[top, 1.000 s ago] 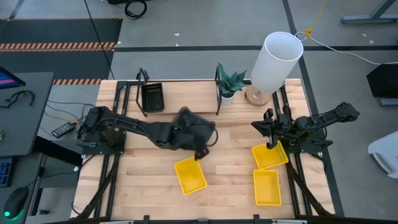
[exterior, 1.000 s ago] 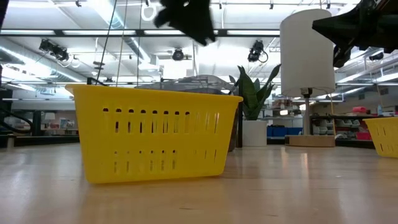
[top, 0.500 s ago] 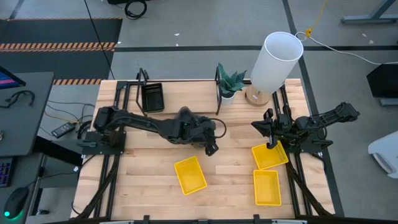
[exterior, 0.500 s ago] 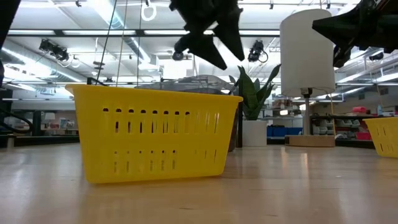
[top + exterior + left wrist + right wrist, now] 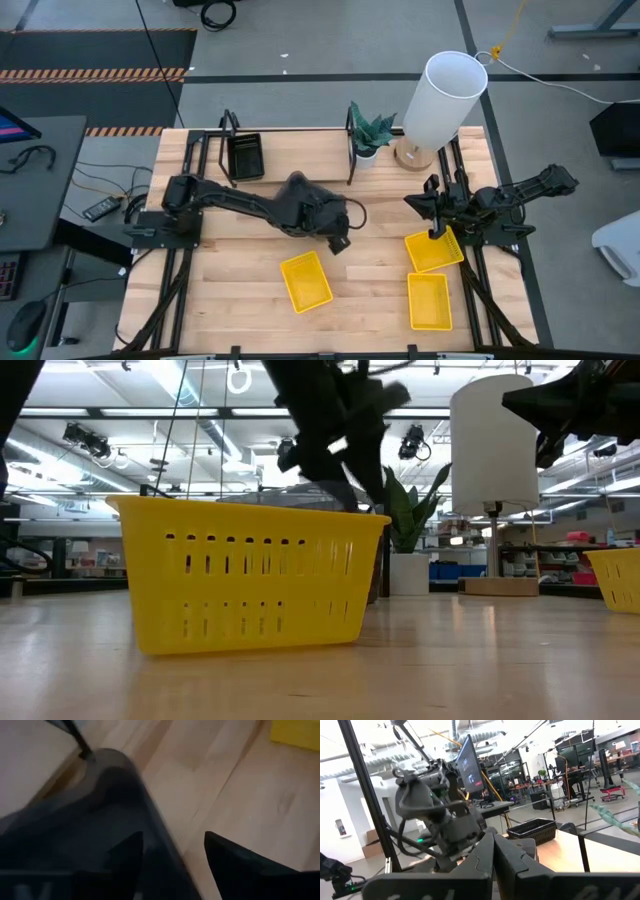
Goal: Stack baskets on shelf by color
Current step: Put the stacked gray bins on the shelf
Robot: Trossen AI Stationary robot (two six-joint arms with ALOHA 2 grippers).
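Now the left pincer (image 5: 340, 240) stands half open at table centre, its grey basket (image 5: 75, 830) released; yellow baskets (image 5: 305, 280) wait nearby. Right pincer (image 5: 437, 232) shut, empty. Shelf (image 5: 300, 150) holds one black basket (image 5: 245, 156).

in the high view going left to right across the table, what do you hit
black basket on the shelf → left gripper → potted plant → white cylinder → right gripper
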